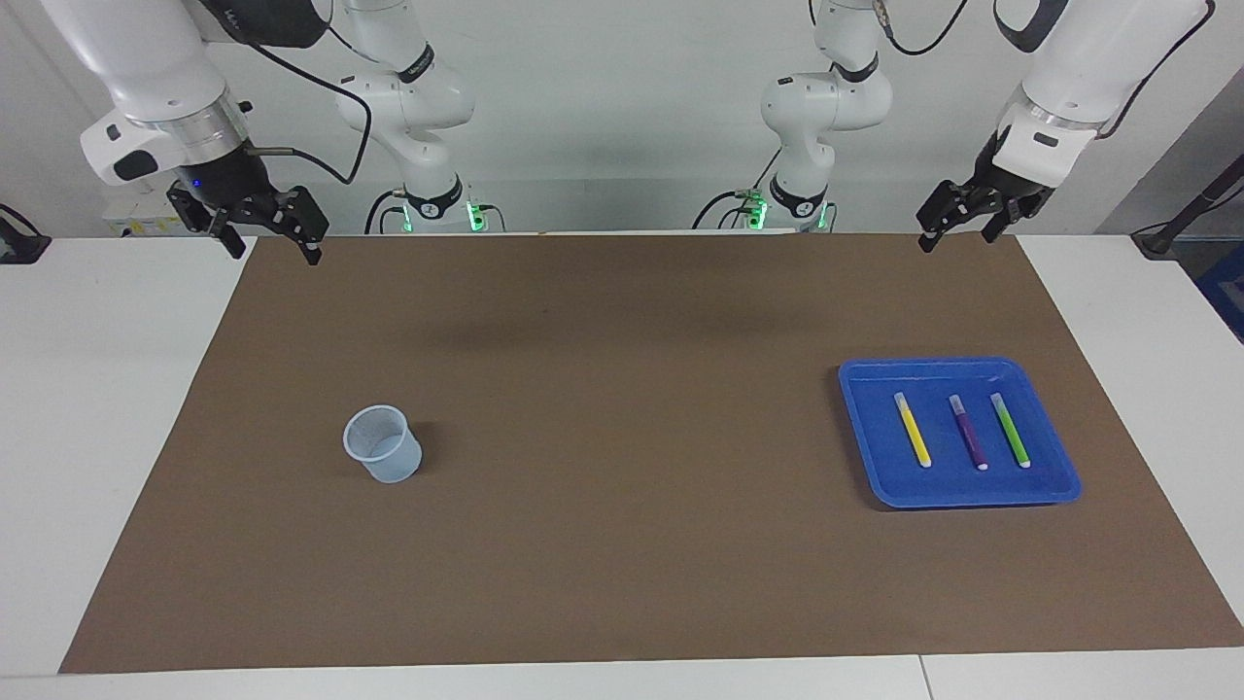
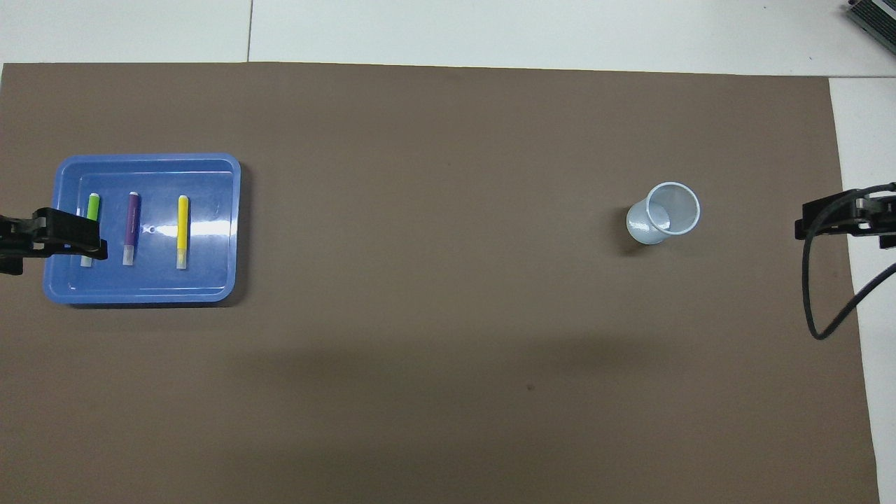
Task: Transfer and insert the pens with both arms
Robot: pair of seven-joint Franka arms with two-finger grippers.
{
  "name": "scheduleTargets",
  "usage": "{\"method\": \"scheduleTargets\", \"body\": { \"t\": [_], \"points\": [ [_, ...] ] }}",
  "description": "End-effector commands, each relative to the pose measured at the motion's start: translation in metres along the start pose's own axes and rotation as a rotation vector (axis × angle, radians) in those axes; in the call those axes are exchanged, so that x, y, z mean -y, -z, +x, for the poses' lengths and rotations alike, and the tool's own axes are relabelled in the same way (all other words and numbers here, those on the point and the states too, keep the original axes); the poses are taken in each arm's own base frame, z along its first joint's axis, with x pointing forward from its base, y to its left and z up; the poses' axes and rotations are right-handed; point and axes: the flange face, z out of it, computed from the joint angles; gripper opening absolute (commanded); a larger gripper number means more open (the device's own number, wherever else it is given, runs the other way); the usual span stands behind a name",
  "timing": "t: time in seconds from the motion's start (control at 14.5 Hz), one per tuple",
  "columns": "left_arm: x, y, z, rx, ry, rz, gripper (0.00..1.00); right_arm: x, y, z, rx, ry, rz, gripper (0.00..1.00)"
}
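Three pens lie side by side in a blue tray [image 1: 1054,486] toward the left arm's end: yellow pen [image 1: 913,430], purple pen [image 1: 968,432], green pen [image 1: 1010,430]. They also show in the overhead view: yellow [image 2: 182,231], purple [image 2: 131,227], green [image 2: 92,208], in the tray [image 2: 210,280]. My left gripper [image 1: 960,235] is open, empty and raised high near the tray. In the overhead view the left gripper [image 2: 49,241] covers part of the green pen. My right gripper [image 1: 272,248] is open, empty and raised over the mat at its own end; it also shows in the overhead view [image 2: 850,217].
A translucent pale plastic cup [image 1: 382,443] stands upright on the brown mat [image 1: 622,389] toward the right arm's end; in the overhead view the cup [image 2: 665,213] looks empty. White table shows around the mat. A black cable [image 2: 815,308] hangs from the right arm.
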Motion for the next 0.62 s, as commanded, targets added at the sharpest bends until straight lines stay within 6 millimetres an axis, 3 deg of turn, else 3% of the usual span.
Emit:
{"method": "scheduleTargets", "body": {
  "t": [0.0, 0.55],
  "points": [
    [0.0009, 0.0013, -0.0067, -0.013, 0.007, 0.007, 1.0, 0.0011, 0.001, 0.0002, -0.014, -0.022, 0.014, 1.0],
    [0.0054, 0.0004, -0.006, -0.014, 0.007, 0.005, 1.0, -0.0047, -0.0009, -0.0064, 0.037, -0.032, 0.016, 1.0]
  ]
}}
